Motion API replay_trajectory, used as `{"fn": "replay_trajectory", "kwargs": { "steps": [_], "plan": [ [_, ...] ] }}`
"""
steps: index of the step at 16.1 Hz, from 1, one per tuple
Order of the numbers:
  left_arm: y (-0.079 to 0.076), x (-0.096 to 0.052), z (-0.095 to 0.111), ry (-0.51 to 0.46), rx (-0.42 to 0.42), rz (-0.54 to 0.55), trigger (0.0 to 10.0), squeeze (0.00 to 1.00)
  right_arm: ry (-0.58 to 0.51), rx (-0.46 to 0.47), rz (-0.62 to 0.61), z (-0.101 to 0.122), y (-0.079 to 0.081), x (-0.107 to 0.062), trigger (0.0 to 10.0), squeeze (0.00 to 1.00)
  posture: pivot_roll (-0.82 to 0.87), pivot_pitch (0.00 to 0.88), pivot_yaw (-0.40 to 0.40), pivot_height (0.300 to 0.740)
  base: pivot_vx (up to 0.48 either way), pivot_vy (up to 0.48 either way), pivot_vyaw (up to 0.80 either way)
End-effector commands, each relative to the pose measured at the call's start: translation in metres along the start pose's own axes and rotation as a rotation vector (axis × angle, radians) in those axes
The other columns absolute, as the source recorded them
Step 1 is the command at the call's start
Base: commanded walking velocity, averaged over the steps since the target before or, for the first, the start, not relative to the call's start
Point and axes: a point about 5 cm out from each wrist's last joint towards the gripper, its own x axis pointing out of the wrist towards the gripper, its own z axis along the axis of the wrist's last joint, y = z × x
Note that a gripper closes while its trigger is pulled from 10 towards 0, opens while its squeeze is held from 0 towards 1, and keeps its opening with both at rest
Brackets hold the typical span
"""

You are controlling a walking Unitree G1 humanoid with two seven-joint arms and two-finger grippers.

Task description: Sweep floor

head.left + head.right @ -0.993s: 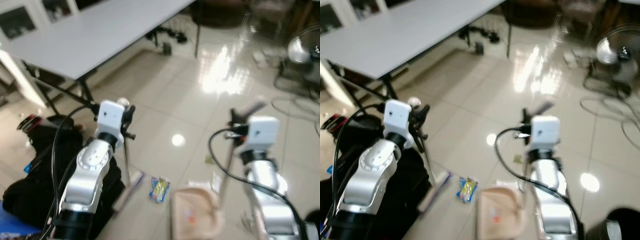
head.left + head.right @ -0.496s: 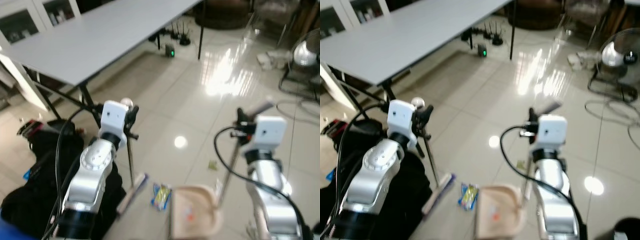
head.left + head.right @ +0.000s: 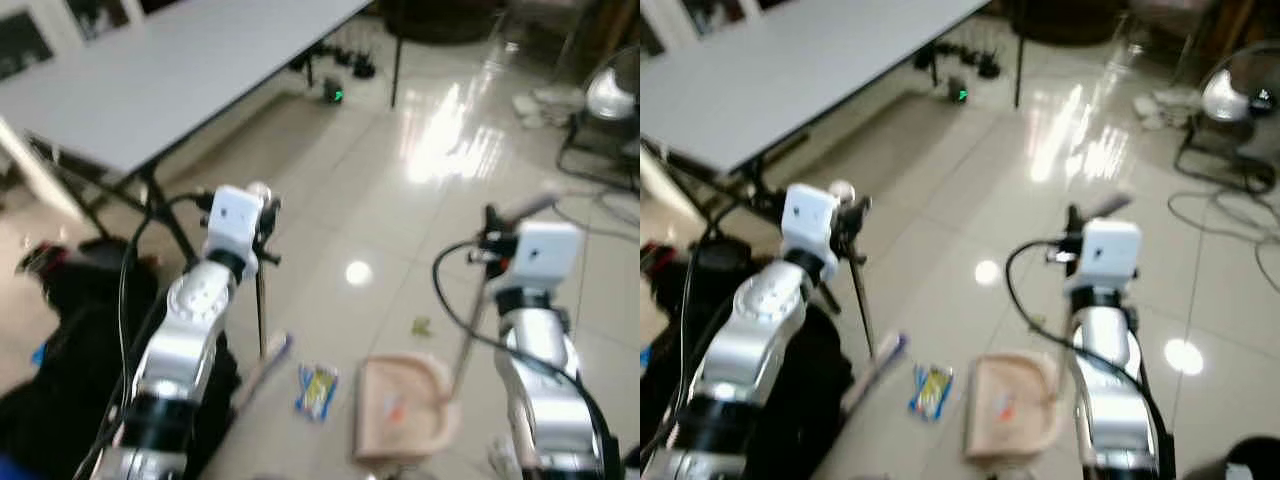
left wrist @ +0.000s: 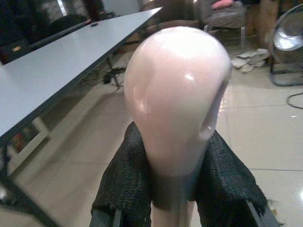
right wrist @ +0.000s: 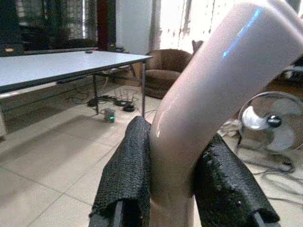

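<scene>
Gripping the pale pink, glossy broom handle (image 4: 177, 99) near its rounded top, the left gripper's (image 4: 177, 189) fingers and the right gripper's (image 5: 175, 189) fingers on the beige plastic dustpan's (image 3: 400, 415) handle clamp light, stiff, probably slippery tools standing near a blue-yellow wrapper (image 3: 317, 388).

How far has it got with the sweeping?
Something small and reddish already lies in the dustpan. In hand: the left pincer is shut on the broom, its brush head on the tiles, and the right pincer is shut on the dustpan's handle. Left to do: a snack wrapper lies between broom and pan, and a small scrap sits just beyond the pan.
</scene>
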Motion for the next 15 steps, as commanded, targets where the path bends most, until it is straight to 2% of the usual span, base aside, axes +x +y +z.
{"fn": "replay_trajectory", "kwargs": {
  "steps": [1, 3, 6, 9, 12, 15],
  "plan": [
    [0.013, 0.000, 0.000, -0.007, 0.042, 0.051, 10.0, 0.00, -0.044, 0.024, -0.004, 0.006, 0.004, 0.004, 10.0, 0.00, -0.02, 0.105, 0.104, 0.740, 0.000, 0.000, 0.00],
    [0.011, 0.007, 0.000, -0.012, 0.071, 0.044, 10.0, 0.00, -0.047, 0.007, -0.036, 0.002, -0.002, 0.009, 10.0, 0.00, 0.00, 0.143, 0.109, 0.740, 0.000, 0.000, 0.00],
    [0.006, 0.013, -0.005, 0.004, 0.033, 0.047, 10.0, 0.00, -0.068, -0.025, -0.046, -0.001, -0.006, 0.016, 10.0, 0.00, 0.00, 0.191, 0.123, 0.740, 0.000, 0.000, 0.00],
    [0.004, 0.013, -0.007, -0.001, 0.024, 0.049, 10.0, 0.00, -0.097, -0.022, -0.030, 0.000, -0.002, 0.022, 10.0, 0.00, 0.02, 0.246, 0.112, 0.740, 0.000, 0.000, 0.00],
    [0.011, 0.011, -0.004, -0.034, 0.033, 0.101, 10.0, 0.00, -0.150, -0.030, 0.015, 0.001, 0.007, 0.026, 10.0, 0.00, 0.03, 0.298, 0.109, 0.740, 0.000, 0.000, 0.00],
    [0.017, 0.008, -0.009, -0.015, 0.002, 0.126, 10.0, 0.00, -0.140, -0.061, 0.024, -0.003, 0.011, 0.033, 10.0, 0.00, 0.03, 0.329, 0.094, 0.740, 0.000, 0.000, 0.00]
  ]
}}
